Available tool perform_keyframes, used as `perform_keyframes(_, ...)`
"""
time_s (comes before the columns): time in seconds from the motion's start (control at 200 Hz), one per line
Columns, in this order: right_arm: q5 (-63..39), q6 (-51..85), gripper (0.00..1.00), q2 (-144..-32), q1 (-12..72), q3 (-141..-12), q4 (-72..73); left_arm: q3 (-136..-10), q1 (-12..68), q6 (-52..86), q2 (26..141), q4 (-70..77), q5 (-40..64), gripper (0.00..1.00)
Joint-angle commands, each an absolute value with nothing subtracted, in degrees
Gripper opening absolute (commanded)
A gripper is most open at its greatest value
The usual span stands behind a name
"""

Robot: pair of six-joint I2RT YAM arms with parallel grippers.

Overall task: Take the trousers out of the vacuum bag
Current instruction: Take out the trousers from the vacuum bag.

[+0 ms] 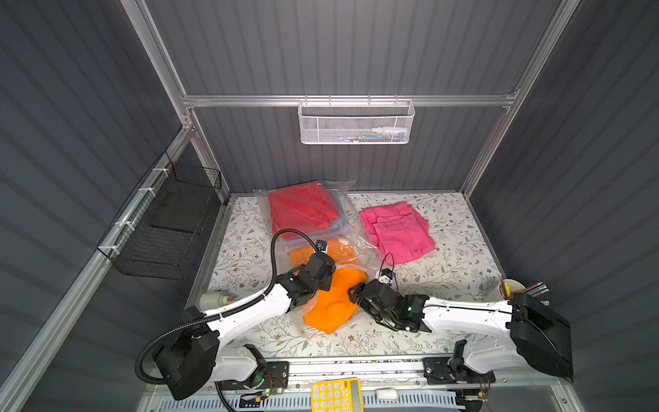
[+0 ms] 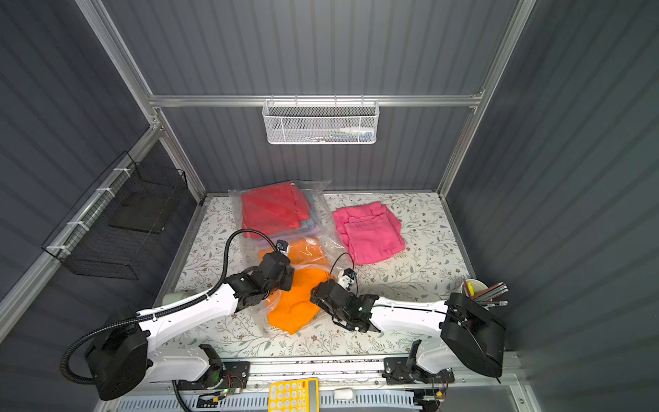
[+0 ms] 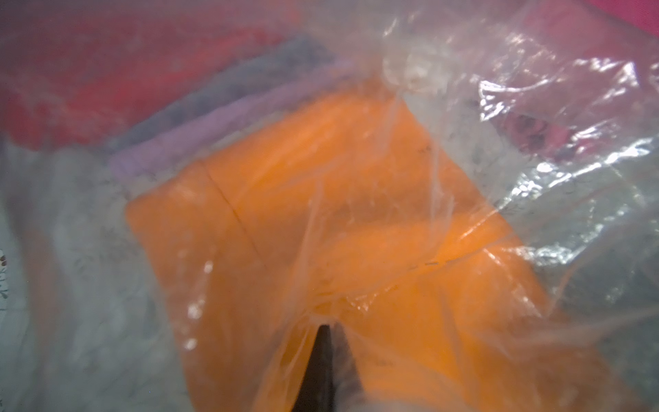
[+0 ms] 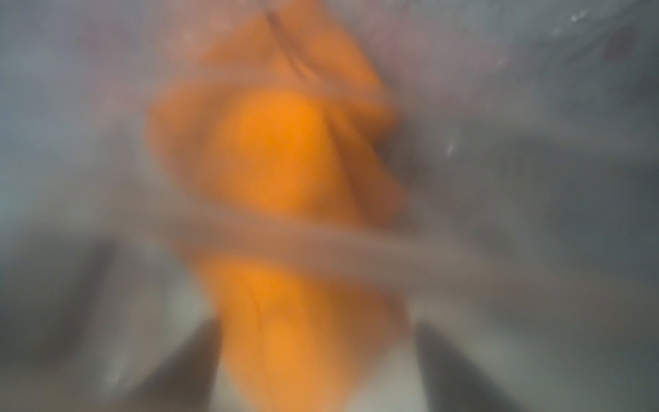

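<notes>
The clear vacuum bag (image 1: 351, 228) (image 2: 322, 221) lies on the floral table. Inside it are red trousers (image 1: 303, 210) (image 2: 271, 208) at the far end, with light blue denim (image 3: 231, 89) and lilac (image 3: 214, 132) ones under them. Orange trousers (image 1: 335, 299) (image 2: 296, 303) (image 3: 321, 199) stick out of the near mouth. Hot pink trousers (image 1: 397, 230) (image 2: 369, 232) lie outside, to the right. My left gripper (image 1: 330, 273) (image 2: 287, 274) (image 3: 322, 326) is shut on the bag's plastic above the orange cloth. My right gripper (image 1: 353, 294) (image 2: 313, 294) (image 4: 317, 331) stands open with the orange trousers (image 4: 278, 171) between its fingers; that view is blurred.
A white mesh basket (image 1: 356, 123) hangs on the back rail and a black wire basket (image 1: 167, 228) on the left wall. A cup of pens (image 1: 513, 289) stands at the right edge, a bottle (image 1: 214, 299) at the left, and a yellow calculator (image 1: 335, 394) in front.
</notes>
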State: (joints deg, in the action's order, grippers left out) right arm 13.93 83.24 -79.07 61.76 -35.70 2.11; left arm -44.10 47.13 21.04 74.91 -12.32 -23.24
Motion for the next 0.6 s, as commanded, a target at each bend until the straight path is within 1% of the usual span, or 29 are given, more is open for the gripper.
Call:
perform_keyframes(0.0, 11.7, 87.0, 0.85, -80.5, 60.7, -34.1, 2.5, -45.2, 46.8, 20.7, 74.3, -10.9, -22.3, 0.00)
perform_keyframes(0.065, 10.5, 87.3, 0.85, -81.7, 60.0, -33.2, 5.0, -45.3, 46.8, 20.6, 74.4, -10.8, -22.4, 0.00)
perform_keyframes(0.145, 10.7, 86.4, 0.81, -82.7, 59.7, -32.6, 8.9, -45.5, 46.8, 20.5, 74.5, -11.0, -22.3, 0.00)
perform_keyframes(0.35, 10.4, 84.4, 0.73, -86.8, 58.7, -34.6, 12.7, -45.6, 46.8, 20.5, 74.5, -11.1, -22.5, 0.00)
perform_keyframes(0.445, 9.1, 84.7, 0.72, -89.2, 57.9, -35.5, 13.8, -45.7, 46.8, 20.5, 74.6, -11.3, -22.6, 0.00)
perform_keyframes(0.53, 7.7, 85.0, 0.74, -91.3, 56.8, -35.5, 16.3, -46.0, 46.8, 20.5, 74.5, -11.8, -22.7, 0.00)
perform_keyframes(0.595, 7.3, 84.7, 0.73, -92.3, 56.2, -35.1, 18.4, -46.1, 46.8, 20.5, 74.4, -11.9, -22.8, 0.00)
